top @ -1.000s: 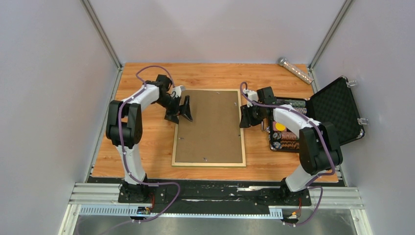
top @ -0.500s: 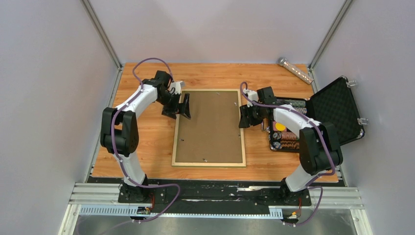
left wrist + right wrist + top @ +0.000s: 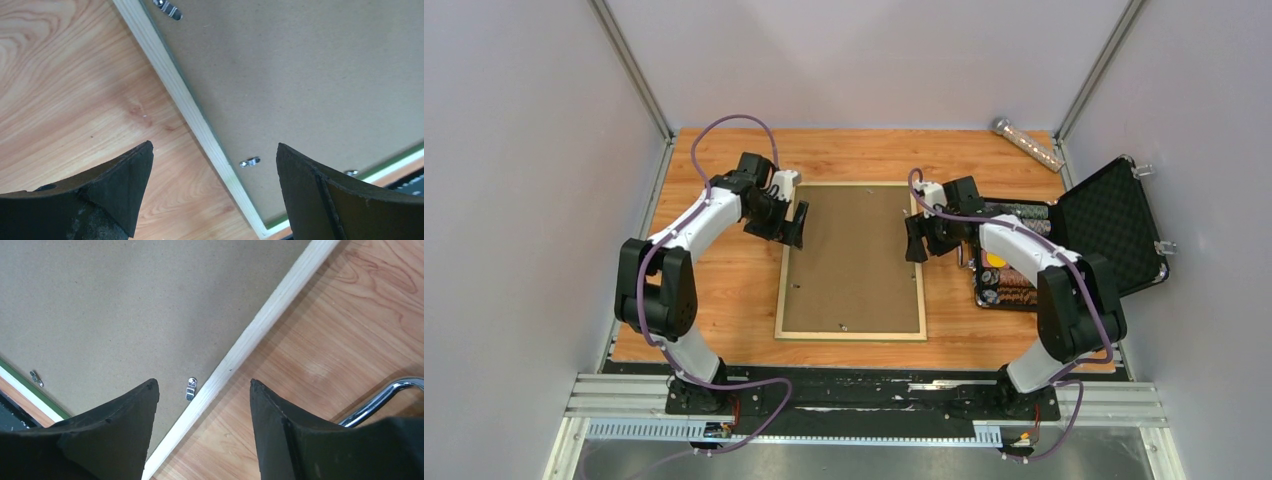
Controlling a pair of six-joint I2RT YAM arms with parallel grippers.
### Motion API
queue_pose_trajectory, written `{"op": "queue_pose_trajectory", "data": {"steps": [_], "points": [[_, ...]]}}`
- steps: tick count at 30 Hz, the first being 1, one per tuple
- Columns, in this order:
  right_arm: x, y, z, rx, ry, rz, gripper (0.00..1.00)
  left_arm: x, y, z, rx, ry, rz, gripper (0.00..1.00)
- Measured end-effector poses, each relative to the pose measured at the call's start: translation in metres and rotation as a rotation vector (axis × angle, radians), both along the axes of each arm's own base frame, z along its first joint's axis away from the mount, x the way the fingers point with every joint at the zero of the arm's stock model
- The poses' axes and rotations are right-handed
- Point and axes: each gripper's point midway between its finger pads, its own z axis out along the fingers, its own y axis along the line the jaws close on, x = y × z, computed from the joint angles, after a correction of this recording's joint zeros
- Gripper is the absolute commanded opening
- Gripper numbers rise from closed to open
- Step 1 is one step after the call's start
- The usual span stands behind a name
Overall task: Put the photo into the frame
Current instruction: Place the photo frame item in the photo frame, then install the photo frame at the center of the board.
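Frame lay back-up on the table, backing board in it and photo unseen, left pincer and right pincer both apart above its side rails; turning the metal tab gently would have kept it square.

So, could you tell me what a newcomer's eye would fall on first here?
The large frame lies back-up at the centre of the table, its pale rails around a brown backing board. The left tool and right tool hover open over its side rails. An open black case sits at the right edge.
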Motion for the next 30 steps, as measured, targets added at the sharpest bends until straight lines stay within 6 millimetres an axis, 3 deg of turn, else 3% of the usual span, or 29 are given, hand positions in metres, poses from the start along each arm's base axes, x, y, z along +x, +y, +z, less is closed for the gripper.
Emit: {"op": "queue_pose_trajectory", "data": {"steps": [6, 12, 18, 30], "points": [[-0.006, 0.007, -0.006, -0.045, -0.011, 0.026, 0.69, 0.005, 0.011, -0.014, 0.07, -0.044, 0.002, 0.96], [-0.018, 0.001, -0.021, -0.078, 0.019, 0.027, 0.68, 0.02, 0.014, -0.03, 0.103, -0.06, 0.017, 0.76], [-0.021, -0.002, -0.026, -0.093, 0.026, 0.028, 0.68, 0.027, 0.012, -0.055, 0.116, -0.01, 0.024, 0.63], [-0.023, -0.004, -0.031, -0.101, 0.028, 0.025, 0.67, 0.04, 0.005, -0.066, 0.096, 0.007, 0.046, 0.33]]}}
